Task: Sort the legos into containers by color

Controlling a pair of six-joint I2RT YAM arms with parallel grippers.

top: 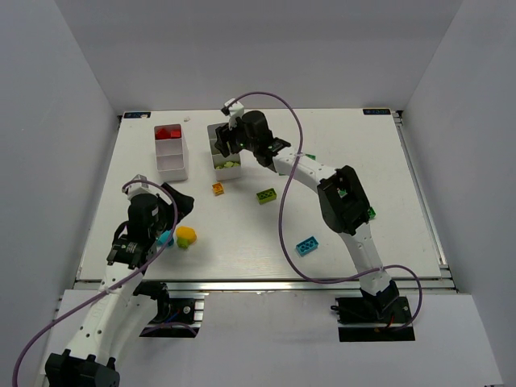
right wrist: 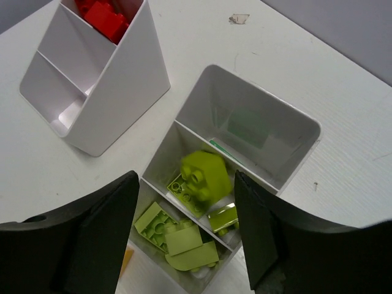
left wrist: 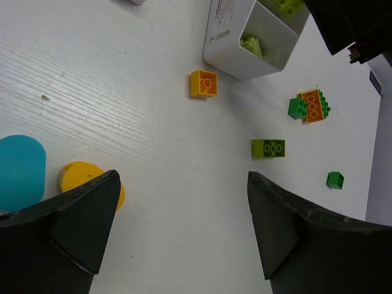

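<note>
Right gripper (right wrist: 187, 236) fingers apart — lime brick (right wrist: 205, 174) unclamped between them, over right tray (right wrist: 288, 119) middle compartment. Left gripper (left wrist: 184, 226) fingers wide apart, empty — orange brick (left wrist: 203, 83) at its 12 o'clock.

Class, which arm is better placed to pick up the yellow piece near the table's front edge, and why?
Left. Its open left gripper hangs right beside the yellow piece; the right gripper is far off, above the lime bricks in a tray.
</note>
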